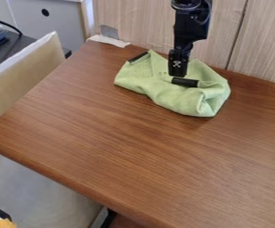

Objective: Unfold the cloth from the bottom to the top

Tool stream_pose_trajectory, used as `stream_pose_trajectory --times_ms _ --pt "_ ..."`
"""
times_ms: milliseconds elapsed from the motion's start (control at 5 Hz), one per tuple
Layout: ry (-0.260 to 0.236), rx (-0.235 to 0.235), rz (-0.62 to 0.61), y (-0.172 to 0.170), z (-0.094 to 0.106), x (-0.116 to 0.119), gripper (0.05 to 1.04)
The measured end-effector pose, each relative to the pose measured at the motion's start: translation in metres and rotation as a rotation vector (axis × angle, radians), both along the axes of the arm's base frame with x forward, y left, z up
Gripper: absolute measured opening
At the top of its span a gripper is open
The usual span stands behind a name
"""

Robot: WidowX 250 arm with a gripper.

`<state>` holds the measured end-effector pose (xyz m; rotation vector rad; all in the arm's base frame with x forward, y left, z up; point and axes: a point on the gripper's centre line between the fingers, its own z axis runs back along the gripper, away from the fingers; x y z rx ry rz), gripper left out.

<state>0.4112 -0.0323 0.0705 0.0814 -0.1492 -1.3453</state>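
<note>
1. As far as can be judged, barely started: green cloth (163,92) bunched near back edge of table (103,133).
2. Most unfolding left, tbh.
3. Hand (177,74) over cloth, can't tell if spread or pinching.

You had a brown wood-grain table (121,151) across most of the view, back edge near a pale wood-grain wall (130,22). Dark vertical seam (238,38) ran down that wall, right of centre. Whitish strip (108,41) sat at your table's far left corner. Left of the table you had a tan panel (23,80), pale top edge; behind it, a dark desk (11,53) and grey panelling (56,22) with a round hole. Soft sheen lay on your tabletop.
</note>
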Motion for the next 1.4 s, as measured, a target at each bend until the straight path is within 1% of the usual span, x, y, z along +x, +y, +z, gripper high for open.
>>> stream_pose_trajectory --times_ms 400,600,800,1000,1400 --pt "0.092 0.006 -0.019 0.0 -0.032 -0.005 0.999" --pt "0.115 0.017 -0.022 0.001 -0.04 -0.005 0.999" --pt "0.116 0.031 -0.031 -0.002 -0.041 -0.002 0.999" --pt "0.14 0.041 -0.032 -0.002 -0.046 -0.001 0.999" --pt "0.134 0.031 -0.046 -0.006 -0.045 0.021 0.999"
